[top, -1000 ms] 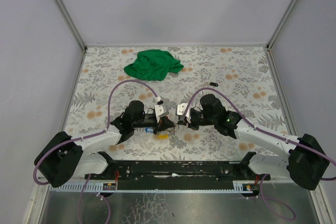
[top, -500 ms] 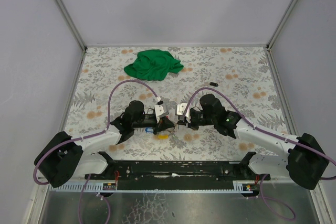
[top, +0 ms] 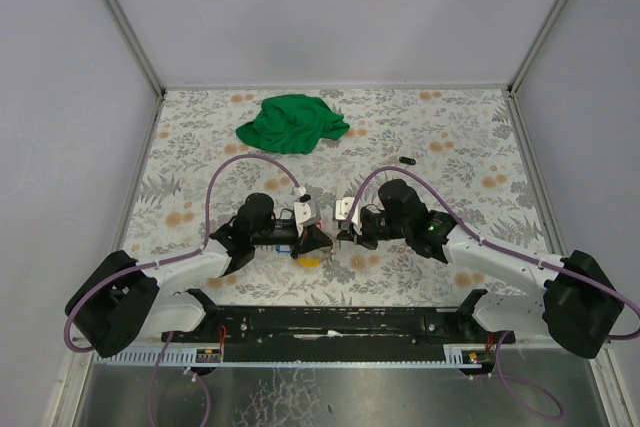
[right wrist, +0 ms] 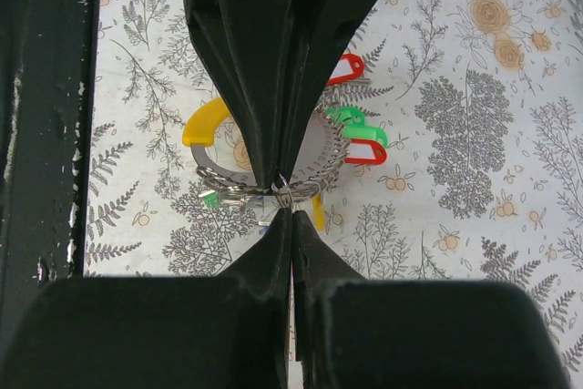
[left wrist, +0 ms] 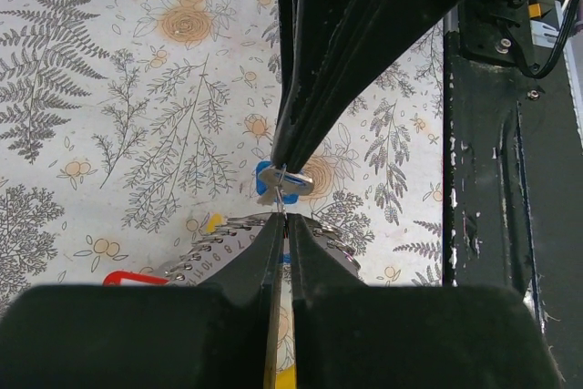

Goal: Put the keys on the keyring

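Seen from above, the keys (top: 310, 261) are too small to tell apart and lie mostly hidden under both wrists. A dark speck (top: 406, 160) at 2 o'clock from them is unidentifiable. In the left wrist view, the left gripper (left wrist: 281, 193) covers most of the keyring (left wrist: 219, 243), and the blurred lower finger (left wrist: 228, 316) cuts off the red key (left wrist: 127, 277) at 7 o'clock. In the right wrist view, the left gripper hides the ring's 12 o'clock arc and part of the yellow key (right wrist: 205, 120).

Bright, even, diffuse light; faint shadows; wrist-view foregrounds dark, blurred.
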Controlling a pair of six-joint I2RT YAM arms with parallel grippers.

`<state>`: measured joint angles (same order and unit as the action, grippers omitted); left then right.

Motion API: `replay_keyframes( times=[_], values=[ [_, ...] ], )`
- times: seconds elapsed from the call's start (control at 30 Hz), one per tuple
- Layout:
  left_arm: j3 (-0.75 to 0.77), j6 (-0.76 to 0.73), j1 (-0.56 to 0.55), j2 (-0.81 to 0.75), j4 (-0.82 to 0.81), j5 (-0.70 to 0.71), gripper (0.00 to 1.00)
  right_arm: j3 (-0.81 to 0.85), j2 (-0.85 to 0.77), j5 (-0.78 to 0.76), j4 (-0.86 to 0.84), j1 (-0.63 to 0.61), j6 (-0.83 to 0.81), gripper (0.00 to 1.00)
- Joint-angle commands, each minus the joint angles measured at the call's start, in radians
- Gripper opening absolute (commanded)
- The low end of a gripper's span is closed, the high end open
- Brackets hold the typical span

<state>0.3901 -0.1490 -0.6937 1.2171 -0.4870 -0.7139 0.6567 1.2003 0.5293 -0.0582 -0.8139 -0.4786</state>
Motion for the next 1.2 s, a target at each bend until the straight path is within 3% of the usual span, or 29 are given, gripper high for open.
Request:
replay_keyframes(
  times=[0.0,0.27,0.57,0.8,1.17],
  values=[
    [0.003,0.018,-0.004,-0.007,-0.138,-0.073,0.0,0.015,0.009,0.054,-0.06,-0.016,-0.008,0.0],
    [0.008,0.014,-0.004,0.001,-0.13,-0.087,0.0,0.029,0.023,0.096,-0.048,-0.022,-0.028,0.0],
    [0.028,0.04,-0.004,0.007,-0.089,0.023,0.0,0.007,-0.042,0.069,-0.026,-0.024,-0.035,0.0],
    [0.038,0.03,-0.004,0.016,-0.065,0.02,0.0,0.041,-0.015,0.073,0.007,-0.025,-0.03,0.0],
    [0.013,0.076,-0.003,-0.01,-0.127,0.046,0.0,0.047,0.018,0.029,0.035,-0.031,-0.043,0.0]
  ],
)
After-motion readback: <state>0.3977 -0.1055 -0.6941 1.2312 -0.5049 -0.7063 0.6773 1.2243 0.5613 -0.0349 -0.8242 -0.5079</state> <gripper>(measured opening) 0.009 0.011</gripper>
